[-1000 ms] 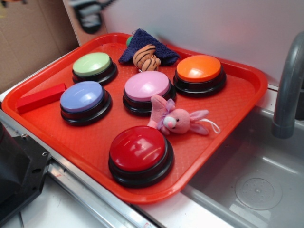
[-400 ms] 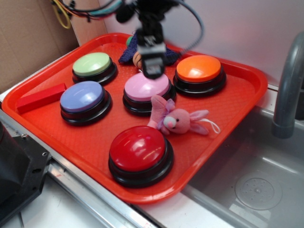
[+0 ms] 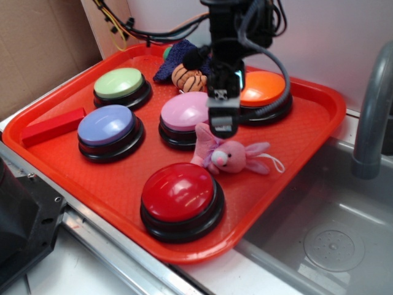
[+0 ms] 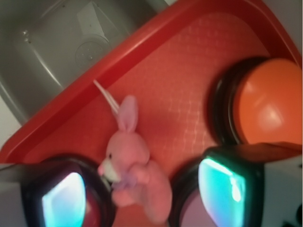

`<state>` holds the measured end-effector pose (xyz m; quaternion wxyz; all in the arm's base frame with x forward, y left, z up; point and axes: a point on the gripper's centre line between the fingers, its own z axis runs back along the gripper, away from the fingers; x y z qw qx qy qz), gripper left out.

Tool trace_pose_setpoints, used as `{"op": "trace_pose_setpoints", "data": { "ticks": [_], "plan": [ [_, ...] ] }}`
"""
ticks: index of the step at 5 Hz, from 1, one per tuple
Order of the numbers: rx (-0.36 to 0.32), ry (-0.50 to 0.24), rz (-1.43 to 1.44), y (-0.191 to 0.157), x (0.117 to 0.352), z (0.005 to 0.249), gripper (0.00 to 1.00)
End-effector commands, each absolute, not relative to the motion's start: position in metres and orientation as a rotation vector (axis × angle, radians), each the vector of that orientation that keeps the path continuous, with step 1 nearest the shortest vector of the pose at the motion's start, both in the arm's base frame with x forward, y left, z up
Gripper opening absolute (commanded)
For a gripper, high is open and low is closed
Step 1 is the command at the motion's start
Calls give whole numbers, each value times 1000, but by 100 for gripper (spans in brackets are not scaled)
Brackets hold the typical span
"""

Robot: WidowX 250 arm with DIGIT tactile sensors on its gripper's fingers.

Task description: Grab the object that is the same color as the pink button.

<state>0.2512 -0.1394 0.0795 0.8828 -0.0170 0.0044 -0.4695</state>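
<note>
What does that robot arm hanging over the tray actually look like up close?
It is a black, boxy arm with a thick grey cable looping down its side and thinner yellow, orange and black wires trailing off behind. Its end effector is a narrow dark block. In the wrist view, the fingers look black-edged with glossy teal faces.

Pink bunny [image 4: 130, 170] on red tray [image 4: 156, 47], between spread fingers [image 4: 222, 187]

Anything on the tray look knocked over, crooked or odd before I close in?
Nothing is spilled or damaged. The pink bunny lies on its side between the pink button and the red button, under the end effector. A dark blue cloth sits crumpled at the tray's back edge.
</note>
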Motion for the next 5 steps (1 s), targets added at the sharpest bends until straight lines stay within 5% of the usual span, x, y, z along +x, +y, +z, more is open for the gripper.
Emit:
{"op": "trace_pose_setpoints", "data": {
  "ticks": [1,5],
  "plan": [
    [-27,-10,-1108,-155,239,58,100],
    [-40,11,-1075,-145,241,27,96]
  ]
}}
